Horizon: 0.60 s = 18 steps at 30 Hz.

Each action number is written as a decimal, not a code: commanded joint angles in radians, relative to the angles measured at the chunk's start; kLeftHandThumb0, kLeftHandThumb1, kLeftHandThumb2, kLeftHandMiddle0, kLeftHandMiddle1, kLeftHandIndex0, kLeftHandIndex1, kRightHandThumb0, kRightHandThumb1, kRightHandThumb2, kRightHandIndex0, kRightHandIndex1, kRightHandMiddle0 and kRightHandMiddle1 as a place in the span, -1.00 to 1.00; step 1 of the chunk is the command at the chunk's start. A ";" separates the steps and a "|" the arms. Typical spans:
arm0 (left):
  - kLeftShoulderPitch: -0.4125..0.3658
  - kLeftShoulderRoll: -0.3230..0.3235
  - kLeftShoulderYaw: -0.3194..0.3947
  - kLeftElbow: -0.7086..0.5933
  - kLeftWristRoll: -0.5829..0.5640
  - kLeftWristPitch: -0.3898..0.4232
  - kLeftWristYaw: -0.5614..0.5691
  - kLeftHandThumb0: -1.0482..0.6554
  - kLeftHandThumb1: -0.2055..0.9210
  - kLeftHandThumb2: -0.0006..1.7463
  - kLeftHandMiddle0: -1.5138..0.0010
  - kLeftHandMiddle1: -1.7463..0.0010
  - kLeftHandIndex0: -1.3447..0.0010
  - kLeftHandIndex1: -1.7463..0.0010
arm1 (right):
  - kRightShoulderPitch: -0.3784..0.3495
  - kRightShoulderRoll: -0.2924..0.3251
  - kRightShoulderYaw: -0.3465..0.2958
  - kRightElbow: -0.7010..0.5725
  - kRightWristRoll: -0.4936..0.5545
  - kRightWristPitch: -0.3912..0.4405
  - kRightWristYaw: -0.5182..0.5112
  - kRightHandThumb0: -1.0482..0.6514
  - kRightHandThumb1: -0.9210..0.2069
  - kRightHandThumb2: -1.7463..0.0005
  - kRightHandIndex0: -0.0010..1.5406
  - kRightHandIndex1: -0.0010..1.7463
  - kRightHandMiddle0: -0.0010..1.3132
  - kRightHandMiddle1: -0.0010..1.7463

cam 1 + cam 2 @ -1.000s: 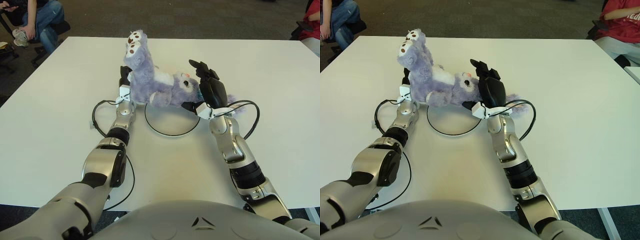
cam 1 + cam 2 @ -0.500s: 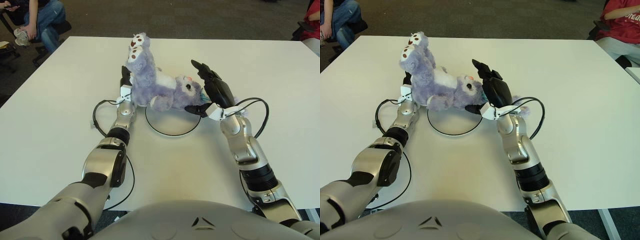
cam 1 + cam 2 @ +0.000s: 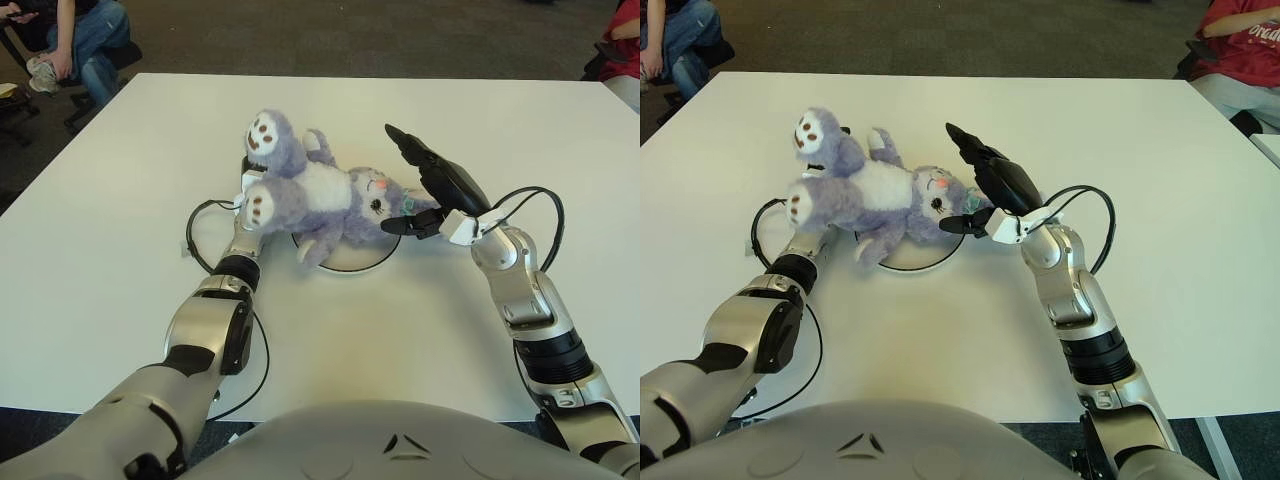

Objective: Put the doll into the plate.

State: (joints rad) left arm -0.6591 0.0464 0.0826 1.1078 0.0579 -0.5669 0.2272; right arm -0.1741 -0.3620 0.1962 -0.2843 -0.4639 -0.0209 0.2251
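White tabletop [image 3: 120, 300] fills most of both views, with dark carpet beyond its far edge. Nearest the camera are the robot's grey chest and its two silver forearms, each trailing a black cable [image 3: 195, 245] that loops over the surface. Past them lies the plate [image 3: 355, 258], a white disc with a thin black rim; only its near arc shows, since the doll [image 3: 315, 195] covers the rest. The doll is a purple plush with a white belly, lying on its back across the plate, its head [image 3: 378, 193] toward the robot's right and its two spotted feet [image 3: 262, 135] raised toward the left.

The right hand [image 3: 430, 185] sits just beside the doll's head, fingers stretched out and spread, thumb pointing toward the head; whether the thumb tip touches the plush cannot be told, and the hand clasps nothing. The left hand [image 3: 246, 178] is almost wholly hidden behind the doll's legs, so its grip cannot be told; only its wrist shows just under the nearer foot.

Farther off, a seated person in jeans [image 3: 85, 35] shows at the far left corner, and a person in a red shirt [image 3: 1245, 45] at the far right.
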 commanded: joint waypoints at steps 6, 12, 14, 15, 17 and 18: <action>0.033 -0.008 0.001 0.036 0.001 0.016 -0.009 0.69 0.32 0.14 0.39 -0.94 1.00 -0.50 | 0.035 -0.058 -0.064 -0.034 0.081 -0.036 0.061 -0.78 -0.58 0.46 -0.77 -0.99 -1.00 -1.00; 0.030 -0.007 0.000 0.040 0.004 0.016 -0.007 0.70 0.32 0.14 0.39 -0.95 1.00 -0.51 | 0.054 -0.055 -0.107 -0.043 0.192 -0.049 0.097 -0.75 -0.57 0.49 -0.75 -0.98 -1.00 -1.00; 0.029 -0.006 0.000 0.042 0.004 0.017 -0.006 0.70 0.32 0.15 0.39 -0.95 1.00 -0.51 | 0.060 -0.060 -0.125 -0.039 0.237 -0.055 0.114 -0.74 -0.56 0.49 -0.74 -0.98 -0.99 -1.00; 0.029 -0.005 -0.001 0.042 0.005 0.016 -0.005 0.70 0.32 0.15 0.39 -0.95 1.00 -0.51 | 0.061 -0.062 -0.134 -0.035 0.255 -0.059 0.121 -0.74 -0.56 0.49 -0.74 -0.98 -0.99 -1.00; 0.029 -0.005 -0.001 0.043 0.005 0.016 -0.006 0.70 0.32 0.15 0.39 -0.95 1.00 -0.50 | 0.062 -0.066 -0.150 -0.027 0.281 -0.065 0.127 -0.74 -0.55 0.49 -0.73 -0.98 -0.99 -0.99; 0.028 -0.004 -0.001 0.043 0.006 0.016 -0.007 0.70 0.32 0.14 0.39 -0.94 1.00 -0.50 | 0.062 -0.068 -0.157 -0.024 0.291 -0.068 0.130 -0.74 -0.55 0.49 -0.73 -0.98 -0.98 -0.99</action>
State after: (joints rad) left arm -0.6616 0.0473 0.0831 1.1164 0.0582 -0.5718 0.2246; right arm -0.1156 -0.4179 0.0709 -0.3114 -0.2169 -0.0717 0.3402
